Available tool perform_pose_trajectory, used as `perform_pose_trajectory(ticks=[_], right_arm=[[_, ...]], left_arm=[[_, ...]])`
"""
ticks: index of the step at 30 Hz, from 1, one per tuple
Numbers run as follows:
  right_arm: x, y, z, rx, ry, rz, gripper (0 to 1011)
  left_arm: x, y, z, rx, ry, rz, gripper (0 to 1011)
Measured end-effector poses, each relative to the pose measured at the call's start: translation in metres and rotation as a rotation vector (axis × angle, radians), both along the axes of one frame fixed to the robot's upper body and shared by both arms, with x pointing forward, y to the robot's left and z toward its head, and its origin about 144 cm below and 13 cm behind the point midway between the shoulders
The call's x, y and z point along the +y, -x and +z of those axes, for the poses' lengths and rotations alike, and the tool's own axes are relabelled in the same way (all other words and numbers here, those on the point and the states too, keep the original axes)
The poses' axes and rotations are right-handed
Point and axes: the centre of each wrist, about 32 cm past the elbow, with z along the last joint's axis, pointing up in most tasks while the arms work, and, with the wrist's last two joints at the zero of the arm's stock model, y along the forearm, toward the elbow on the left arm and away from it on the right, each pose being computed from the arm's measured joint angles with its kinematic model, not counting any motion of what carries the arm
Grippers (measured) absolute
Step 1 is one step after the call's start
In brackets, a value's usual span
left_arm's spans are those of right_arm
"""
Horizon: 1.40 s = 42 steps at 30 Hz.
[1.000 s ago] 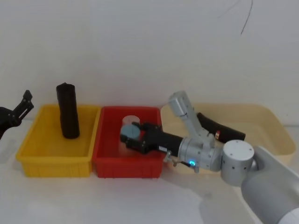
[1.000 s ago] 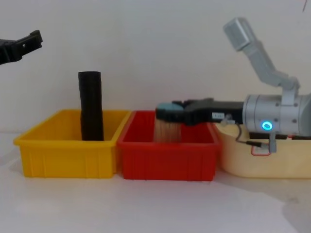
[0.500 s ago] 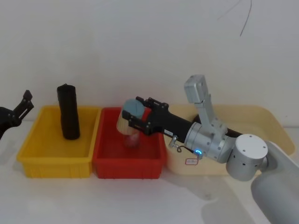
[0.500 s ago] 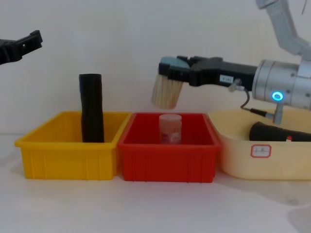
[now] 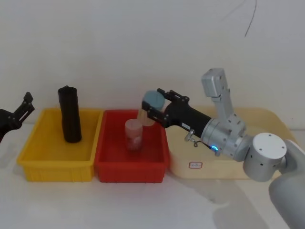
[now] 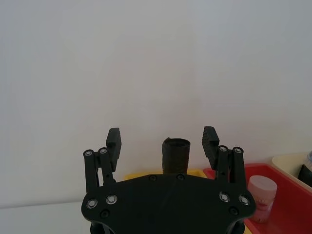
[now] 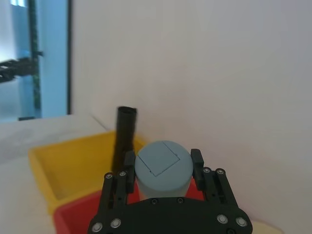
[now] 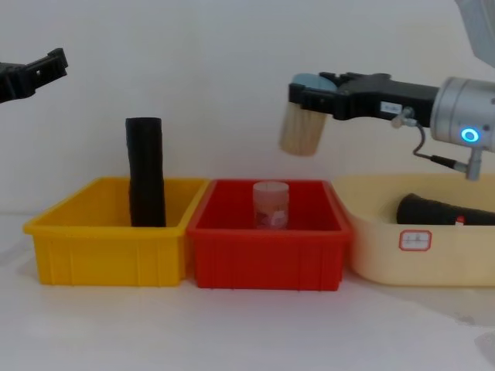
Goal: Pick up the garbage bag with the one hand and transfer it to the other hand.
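My right gripper (image 8: 309,97) pinched the blue-lidded jar (image 8: 302,124) above the red bin (image 8: 267,251); my left gripper (image 6: 162,144), jaws spread, waited near the garbage bag (image 8: 145,170).

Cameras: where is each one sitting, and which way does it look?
Head view: high up, looking down at the yellow bin, red bin and right gripper.
Chest view: low, looking across at the bins' sides and the jar held aloft.
Left wrist view: behind the open left gripper, facing the garbage bag.
Right wrist view: behind its gripper clamping the jar.
All four share the upright garbage bag.
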Motion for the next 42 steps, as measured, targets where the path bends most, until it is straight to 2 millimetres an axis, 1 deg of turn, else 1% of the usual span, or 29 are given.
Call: perform_pose_trajectory(ticks=[9, 23, 24, 25, 27, 28, 31, 32, 34, 35, 36, 42], right_arm=[[-0.019, -0.001, -0.003, 0.048, 0.022, -0.127, 658], [-0.056, -0.001, -0.022, 0.194, 0.057, -0.351, 666], [-0.057, -0.001, -0.022, 0.199, 0.058, -0.361, 675], [-0.061, -0.001, -0.025, 0.221, 0.063, -0.387, 721], [-0.065, 0.000, -0.028, 0.241, 0.068, -0.412, 762], [-0.069, 0.000, -0.030, 0.262, 0.072, -0.435, 816], [-0.074, 0.002, -0.035, 0.295, 0.080, -0.470, 869], [-0.076, 0.003, -0.037, 0.317, 0.086, -0.490, 918], [-0.079, 0.005, -0.039, 0.338, 0.091, -0.512, 964], [-0.079, 0.005, -0.039, 0.338, 0.091, -0.512, 964], [-0.080, 0.007, -0.039, 0.345, 0.093, -0.521, 1001], [-0.084, 0.015, -0.040, 0.356, 0.105, -0.530, 1000]], left_arm=[[0.000, 0.000, 0.000, 0.000, 0.000, 0.000, 1000], [0.000, 0.000, 0.000, 0.000, 0.000, 0.000, 1000], [0.000, 0.000, 0.000, 0.000, 0.000, 0.000, 1000], [0.000, 0.000, 0.000, 0.000, 0.000, 0.000, 1000], [0.000, 0.000, 0.000, 0.000, 0.000, 0.000, 1000], [0.000, 0.000, 0.000, 0.000, 0.000, 0.000, 1000], [0.000, 0.000, 0.000, 0.000, 0.000, 0.000, 1000], [0.000, 0.000, 0.000, 0.000, 0.000, 0.000, 1000], [0.000, 0.000, 0.000, 0.000, 0.000, 0.000, 1000], [0.000, 0.000, 0.000, 0.000, 0.000, 0.000, 1000], [0.000, 0.000, 0.000, 0.000, 0.000, 0.000, 1000], [0.000, 0.000, 0.000, 0.000, 0.000, 0.000, 1000]])
